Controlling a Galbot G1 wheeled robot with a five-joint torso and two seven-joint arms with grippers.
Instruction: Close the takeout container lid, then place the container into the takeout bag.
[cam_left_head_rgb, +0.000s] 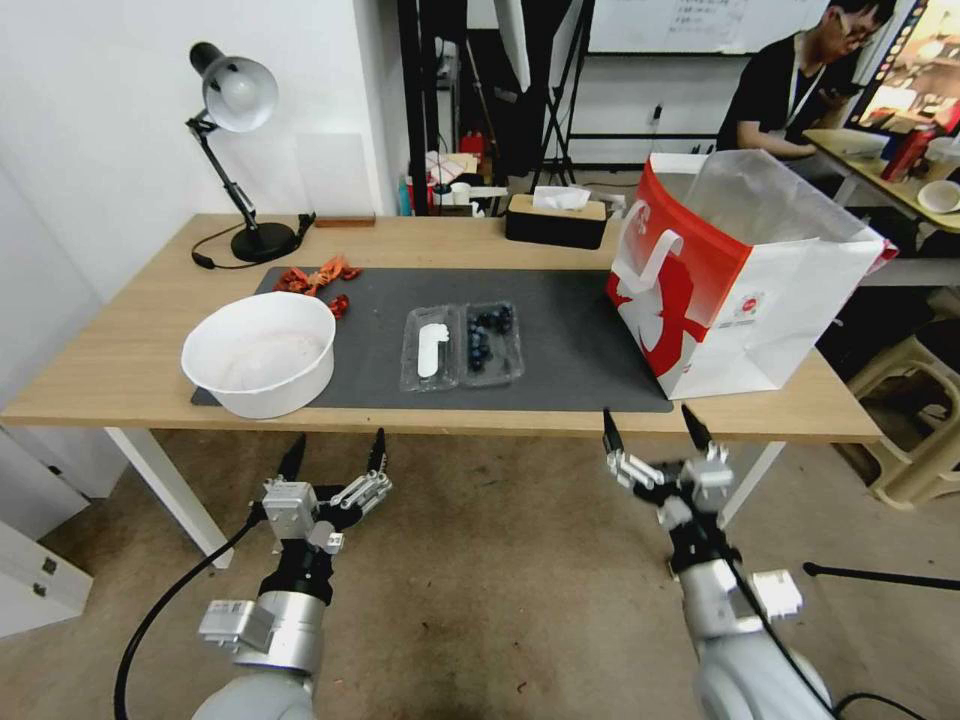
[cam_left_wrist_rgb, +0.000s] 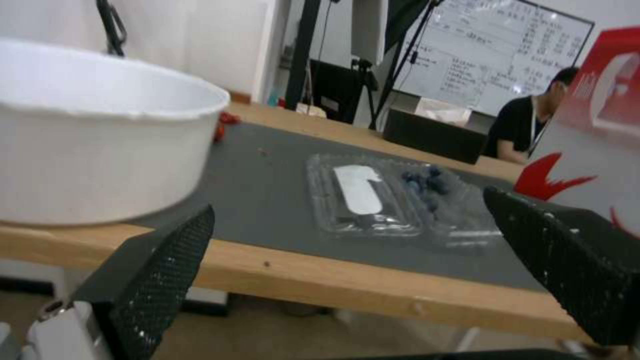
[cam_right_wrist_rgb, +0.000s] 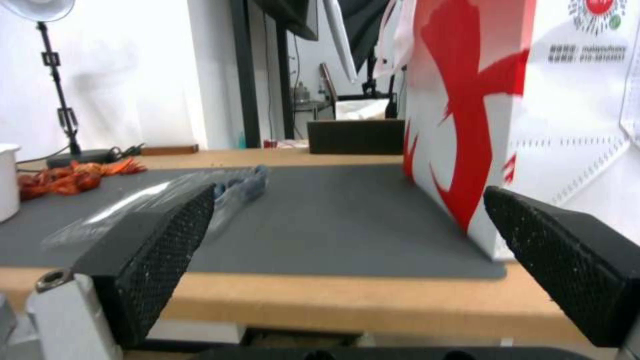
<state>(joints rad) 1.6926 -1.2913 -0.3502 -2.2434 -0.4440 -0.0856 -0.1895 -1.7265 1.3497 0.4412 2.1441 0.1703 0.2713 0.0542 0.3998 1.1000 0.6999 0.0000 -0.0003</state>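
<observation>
Both grippers hang open before the unlidded takeout container holding blueberries.

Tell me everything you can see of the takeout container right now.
The takeout container is a small clear plastic clamshell, lying fully open and flat on the grey mat. Its lid, bearing a white sticker, lies on the bowl side; the tray half, on the takeout bag side, holds dark blueberries. Nothing grips it.
</observation>
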